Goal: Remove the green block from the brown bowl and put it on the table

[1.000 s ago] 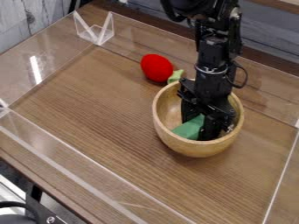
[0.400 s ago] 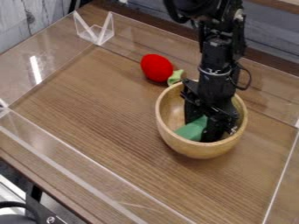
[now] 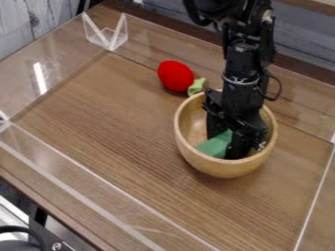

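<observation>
Pincer (image 3: pixel 233 142) clenched, low inside brown bowl (image 3: pixel 186 147). Green block (image 3: pixel 217 143) in bowl, partly beneath pincer; whether gripped, I cannot tell. Pincer reaches this deep presumably because the rim surrounds the block.

This looks like a robotics lab or a similar test setup, though the view is too tight to show the room itself. The strongest sign is the black robot arm (image 3: pixel 244 59), reaching down from the top edge, with exposed mechanical parts and cabling about it. The worktop (image 3: pixel 98 127) is brown wood grain. A clear wire-like or transparent holder (image 3: pixel 108 32) stands near its far edge. Dark cables (image 3: pixel 23 233) curl at the lower left corner, and ribbed grey metallic material (image 3: pixel 16 22) shows at the upper left, beyond the worktop; exactly what it is remains unclear.
</observation>
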Action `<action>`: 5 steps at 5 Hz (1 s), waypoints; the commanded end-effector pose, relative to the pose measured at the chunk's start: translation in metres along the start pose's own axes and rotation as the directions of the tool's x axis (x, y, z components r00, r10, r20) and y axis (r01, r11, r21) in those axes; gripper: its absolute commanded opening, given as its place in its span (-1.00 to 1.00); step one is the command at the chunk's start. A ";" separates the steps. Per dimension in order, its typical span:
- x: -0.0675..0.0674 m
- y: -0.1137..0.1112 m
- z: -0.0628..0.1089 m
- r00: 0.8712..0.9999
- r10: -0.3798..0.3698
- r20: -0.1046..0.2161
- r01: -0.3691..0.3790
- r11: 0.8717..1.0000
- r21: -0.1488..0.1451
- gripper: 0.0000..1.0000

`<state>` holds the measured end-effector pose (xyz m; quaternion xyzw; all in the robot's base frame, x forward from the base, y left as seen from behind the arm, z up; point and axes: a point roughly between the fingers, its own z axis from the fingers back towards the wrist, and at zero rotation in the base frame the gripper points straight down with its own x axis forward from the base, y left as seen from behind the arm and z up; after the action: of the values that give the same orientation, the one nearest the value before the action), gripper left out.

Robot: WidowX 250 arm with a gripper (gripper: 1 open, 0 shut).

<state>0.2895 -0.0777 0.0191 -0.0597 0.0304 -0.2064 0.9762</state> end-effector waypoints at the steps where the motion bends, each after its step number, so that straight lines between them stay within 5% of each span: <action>1: 0.000 -0.017 -0.004 0.999 -0.050 -0.010 0.050 0.999 -0.016 -1.00; 2: 0.000 -0.018 -0.004 0.999 -0.052 -0.012 0.052 0.999 -0.018 -1.00; 5: -0.010 0.001 0.042 0.998 0.014 0.059 -0.016 0.999 0.029 -1.00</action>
<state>0.2771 -0.0696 0.0440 -0.0522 0.0298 -0.1986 0.9782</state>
